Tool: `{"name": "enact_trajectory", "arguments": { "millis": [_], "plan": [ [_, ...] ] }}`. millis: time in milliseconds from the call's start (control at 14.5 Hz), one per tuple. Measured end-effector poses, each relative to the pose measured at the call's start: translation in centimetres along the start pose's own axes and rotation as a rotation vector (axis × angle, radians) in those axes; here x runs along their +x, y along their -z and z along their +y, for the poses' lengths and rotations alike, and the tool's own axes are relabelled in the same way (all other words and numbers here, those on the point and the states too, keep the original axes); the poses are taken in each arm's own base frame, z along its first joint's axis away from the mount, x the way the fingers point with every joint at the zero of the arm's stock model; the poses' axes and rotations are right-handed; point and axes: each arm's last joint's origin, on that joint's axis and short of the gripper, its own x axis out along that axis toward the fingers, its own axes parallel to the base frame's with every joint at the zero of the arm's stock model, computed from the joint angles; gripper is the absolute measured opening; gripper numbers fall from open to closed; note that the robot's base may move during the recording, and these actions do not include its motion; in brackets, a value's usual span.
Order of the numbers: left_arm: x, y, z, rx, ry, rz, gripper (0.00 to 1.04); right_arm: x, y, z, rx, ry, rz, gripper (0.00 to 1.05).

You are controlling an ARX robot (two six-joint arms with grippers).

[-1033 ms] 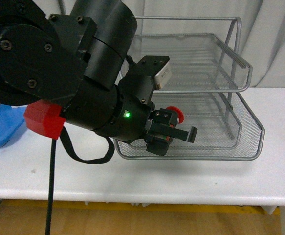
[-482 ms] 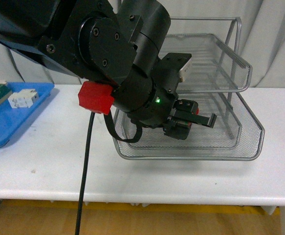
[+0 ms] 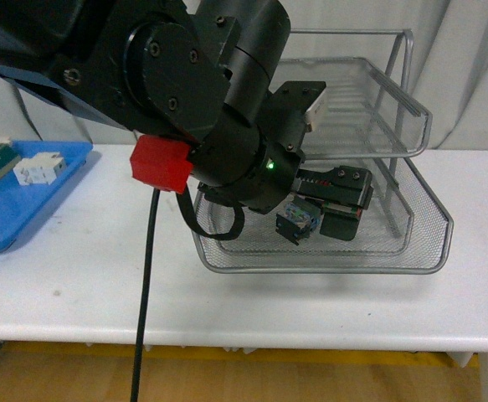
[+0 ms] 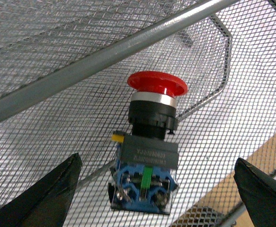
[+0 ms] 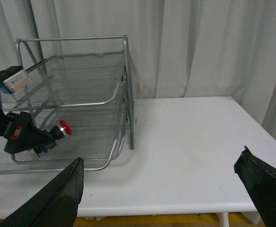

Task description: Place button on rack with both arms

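My left end effector (image 4: 154, 194) is spread wide, pinching nothing, and the button (image 4: 152, 137) lies on the bottom tier of the rack (image 3: 323, 270) at my 1 o'clock; it looks like light, hard plastic, so I'd grab its blocky body, not the slick cap.

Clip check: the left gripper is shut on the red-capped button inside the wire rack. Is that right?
Not quite. The left gripper is open, not shut. The left wrist view shows its fingers spread wide, with the red-capped button between them and touching neither. The rest holds: the button is inside the wire rack.
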Motion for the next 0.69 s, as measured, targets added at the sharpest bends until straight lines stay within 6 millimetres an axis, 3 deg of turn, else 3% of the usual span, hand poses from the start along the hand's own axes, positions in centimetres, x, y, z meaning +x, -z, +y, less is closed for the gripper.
{"name": "enact_trajectory", "arguments": {
  "millis": [276,551,620,689],
  "plan": [
    [-5.7,-0.6,0.3,-0.018,-0.017,-0.088,0.98,0.0,0.0,0.0,0.0,0.0,0.0,0.98],
    [-11.3,1.7,0.9,-0.013,-0.074,-0.151,0.98,0.0,0.0,0.0,0.0,0.0,0.0,0.98],
    [-13.1,2.1,1.0,-0.003,-0.123,-0.233,0.97,0.0,0.0,0.0,0.0,0.0,0.0,0.98],
    [-14.8,2.8,1.4,-0.01,-0.323,-0.461,0.86,0.0,0.0,0.0,0.0,-0.001,-0.001,0.98]
  ]
}}
